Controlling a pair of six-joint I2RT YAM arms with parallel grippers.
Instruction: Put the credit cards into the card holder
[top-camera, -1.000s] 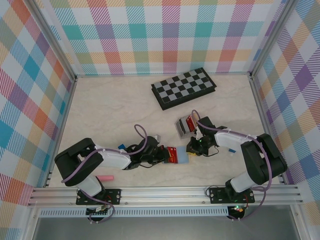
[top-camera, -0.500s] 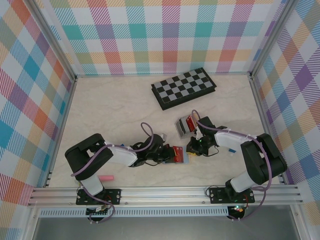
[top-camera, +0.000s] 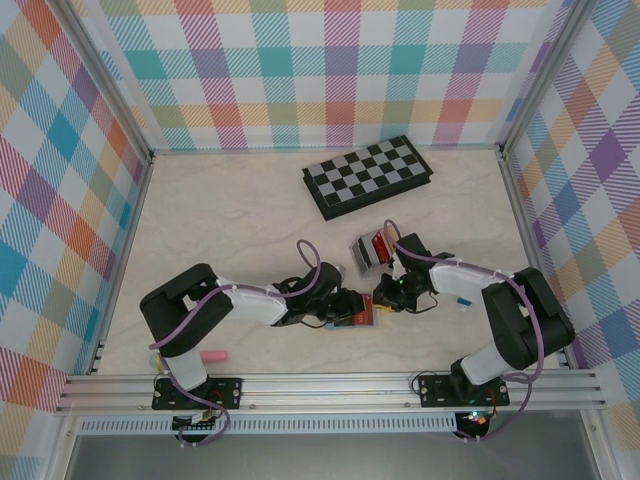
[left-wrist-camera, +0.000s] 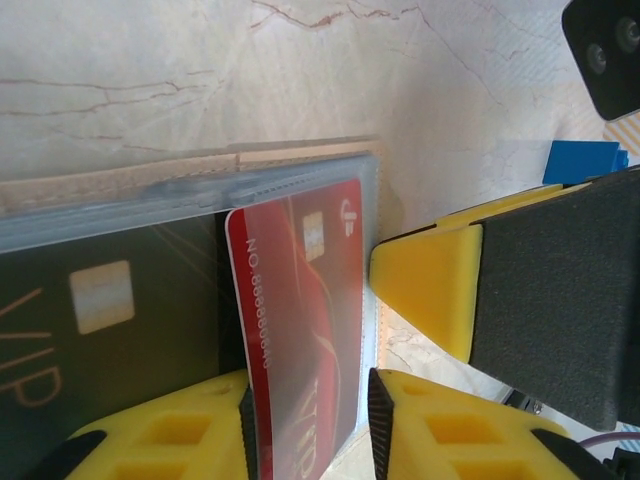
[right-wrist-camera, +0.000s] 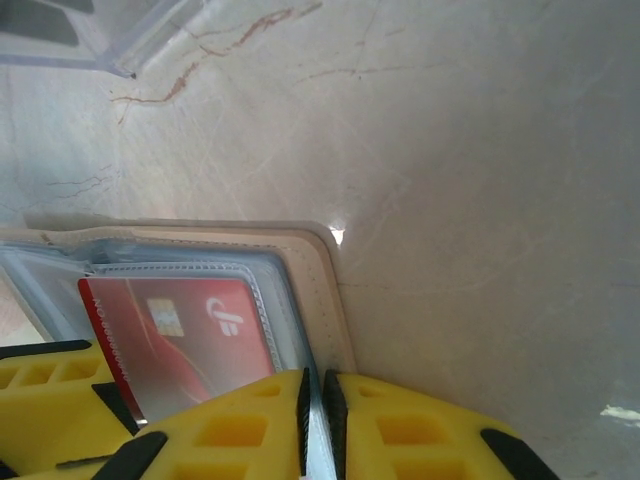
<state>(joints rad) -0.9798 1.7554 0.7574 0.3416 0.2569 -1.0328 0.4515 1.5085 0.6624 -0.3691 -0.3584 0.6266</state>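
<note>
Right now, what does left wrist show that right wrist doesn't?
Left wrist adds: a dark VIP card beside the red card, and a blue block. Right wrist adds: the right gripper pinching the card holder by its edge, and a clear tray corner. Shared: the red card in the holder's clear pocket, on the marble tabletop.

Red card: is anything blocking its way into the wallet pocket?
Nothing visible does. The red rectangular plastic card lies partly under the tan leather-like folding card holder's clear pocket, its near end between the left gripper's fingers.
</note>
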